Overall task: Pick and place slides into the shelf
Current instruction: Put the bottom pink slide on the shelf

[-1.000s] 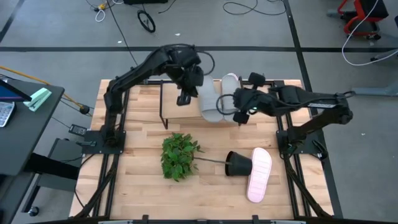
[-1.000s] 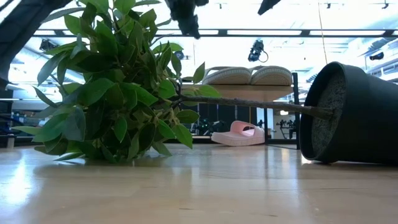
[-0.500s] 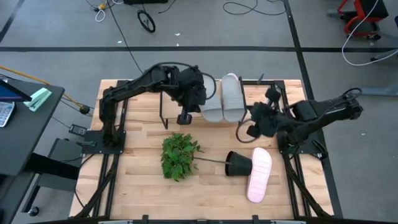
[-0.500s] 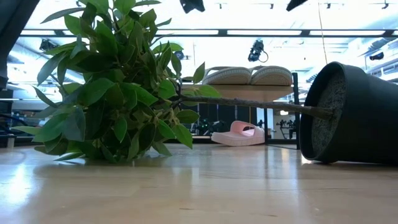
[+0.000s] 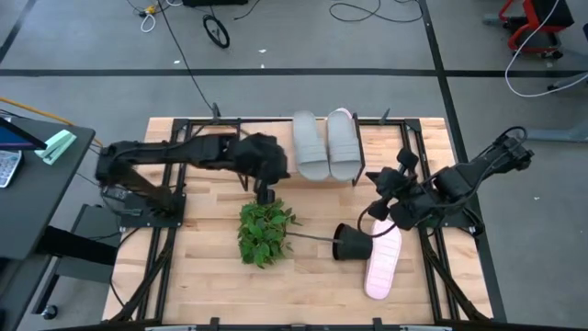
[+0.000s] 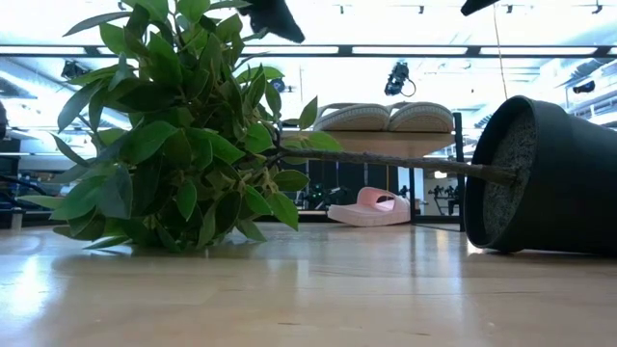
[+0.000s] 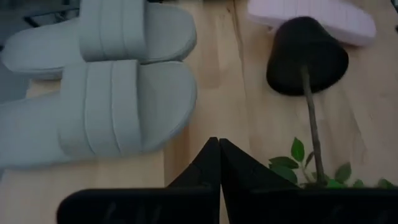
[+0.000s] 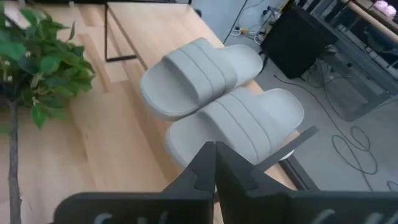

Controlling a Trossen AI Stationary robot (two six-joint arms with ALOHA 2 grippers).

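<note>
1. While both arms hang above the table, two grey slides [image 5: 328, 144] lie side by side on the shelf [image 5: 276, 147] at the table's far edge, touching along their long sides.
2. One pink slide [image 5: 382, 258] lies on the slatted tabletop [image 5: 202, 276] at the near right, just beside the tipped-over black pot [image 5: 352, 243].
3. Another pink slide [image 6: 371, 206] shows in the low view, on the tabletop beneath the shelf's board.
4. From the pot, the plant [image 5: 265, 232] sprawls leftward across the table's middle.
5. Above the plant's far side, just near of the shelf, the left gripper [image 5: 265, 194] hangs with its fingers pressed together, holding nothing.
6. Right of the pot and above the pink slide's far end, the right gripper [image 5: 377, 213] has its fingers likewise closed and empty.
</note>
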